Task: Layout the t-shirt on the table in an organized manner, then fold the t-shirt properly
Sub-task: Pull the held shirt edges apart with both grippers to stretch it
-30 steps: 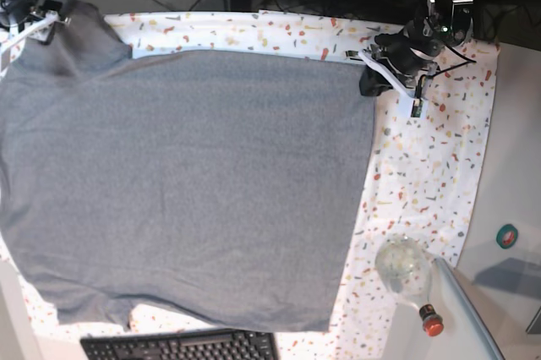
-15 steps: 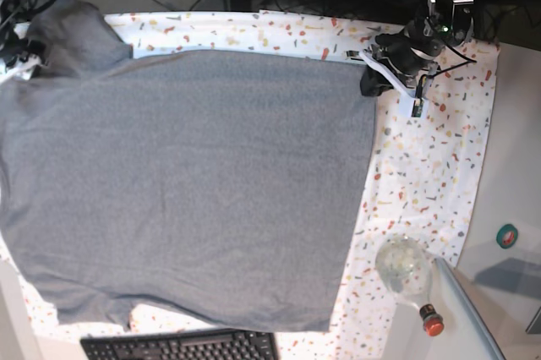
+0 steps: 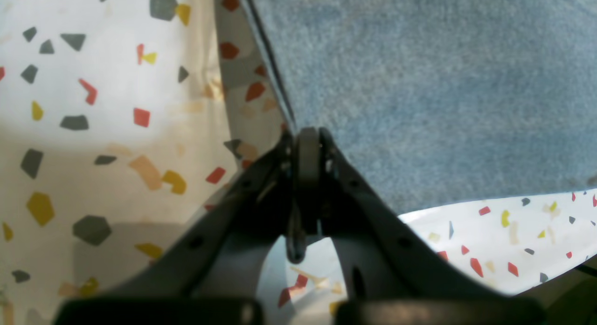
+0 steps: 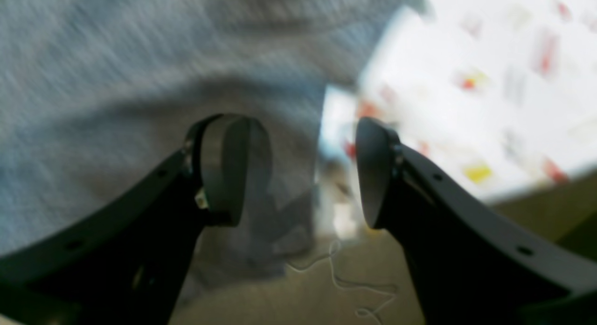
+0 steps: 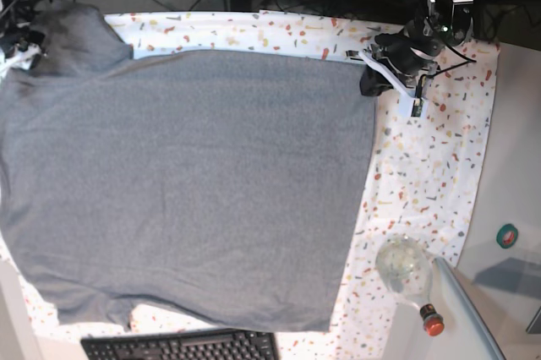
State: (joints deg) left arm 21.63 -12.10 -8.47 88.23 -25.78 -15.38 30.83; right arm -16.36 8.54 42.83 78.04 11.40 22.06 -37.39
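The t-shirt (image 5: pixel 186 191) is spread flat on the worktop (image 5: pixel 431 166). Its corner is pinched by the left end effector (image 3: pixel 305 143); the right end effector (image 4: pixel 312 171), spread and empty, should be closed on the sleeve for even tension.

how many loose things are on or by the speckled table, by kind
plain heather-grey cotton t-shirt: 1
clear round glass bottle with red cap: 1
black keyboard: 1
green tape roll: 1
total: 4

Left black end effector (image 3: pixel 305 150), jaws pressed together, tips at the hem corner of the heather-grey cotton t-shirt (image 3: pixel 433 92). White cloth-covered bench (image 3: pixel 107 129), flecked red, yellow, grey, shows at left and lower right.
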